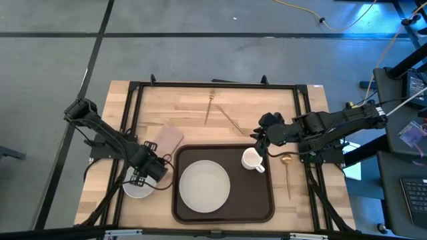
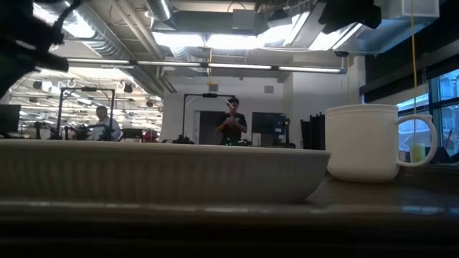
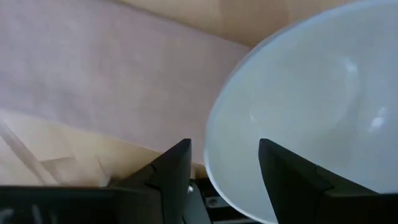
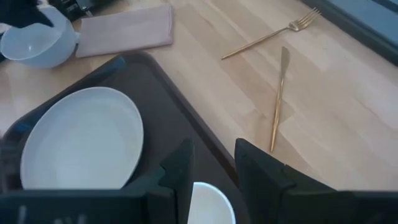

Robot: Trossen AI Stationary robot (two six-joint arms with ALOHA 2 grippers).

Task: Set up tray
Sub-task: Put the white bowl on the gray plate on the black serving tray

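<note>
The dark brown tray (image 1: 259, 200) lies at the table's near middle. A white plate (image 1: 205, 185) rests flat in it, and a white mug (image 1: 252, 160) stands upright in its far right corner, handle toward the right (image 2: 419, 140). A white bowl (image 1: 135, 189) sits on the table left of the tray. My left gripper (image 1: 142, 176) is over the bowl, open, one finger (image 3: 283, 177) inside the rim (image 3: 211, 146) and one (image 3: 176, 168) outside. My right gripper (image 1: 262, 138) hangs open above the mug, clear of it. My left gripper straddles the bowl's rim (image 3: 210, 155) from above, with a wide gap between the fingers. I cannot tell whether either finger touches the rim.
A pale beige napkin (image 1: 166, 140) lies on the wood beyond the bowl. A gold fork (image 4: 270, 34) and knife (image 4: 278, 99) lie on the far part of the table, and a gold spoon (image 1: 287, 172) lies right of the tray. People stand in the room behind.
</note>
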